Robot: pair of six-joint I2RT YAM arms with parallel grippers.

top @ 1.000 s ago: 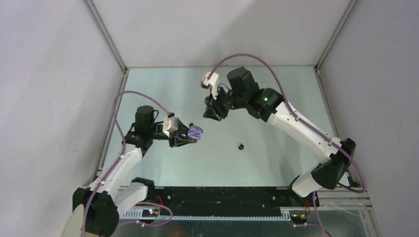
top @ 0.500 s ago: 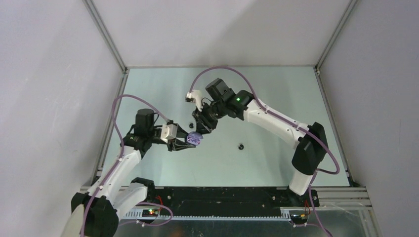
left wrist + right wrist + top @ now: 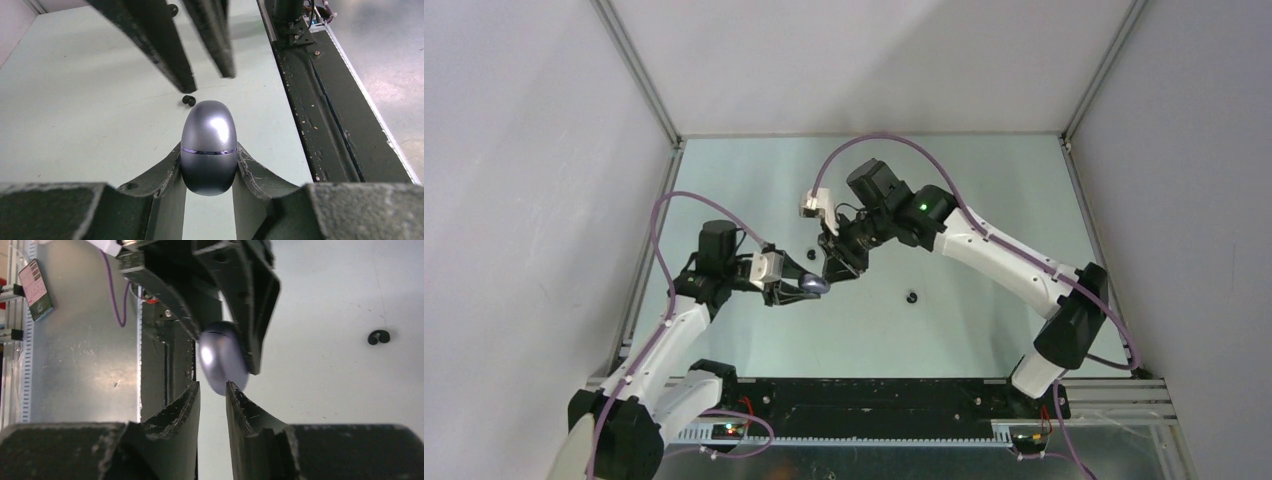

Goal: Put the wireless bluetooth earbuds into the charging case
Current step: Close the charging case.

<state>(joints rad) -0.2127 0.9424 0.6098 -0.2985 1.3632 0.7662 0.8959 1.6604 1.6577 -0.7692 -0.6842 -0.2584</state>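
- The left gripper (image 3: 207,156) clamps the closed charging case (image 3: 208,127) between its fingers, above the table (image 3: 75,110).
- The right gripper (image 3: 212,390) has its fingers slightly parted, with the tips at the case's end, gripping nothing.
- On the table lie black earbuds (image 3: 188,100), apart from the case.

Bright, even light — glare on charging case (image 3: 208,125), foreground blurred.

No legible text anywhere — just a pinkish label (image 3: 35,289), print too small
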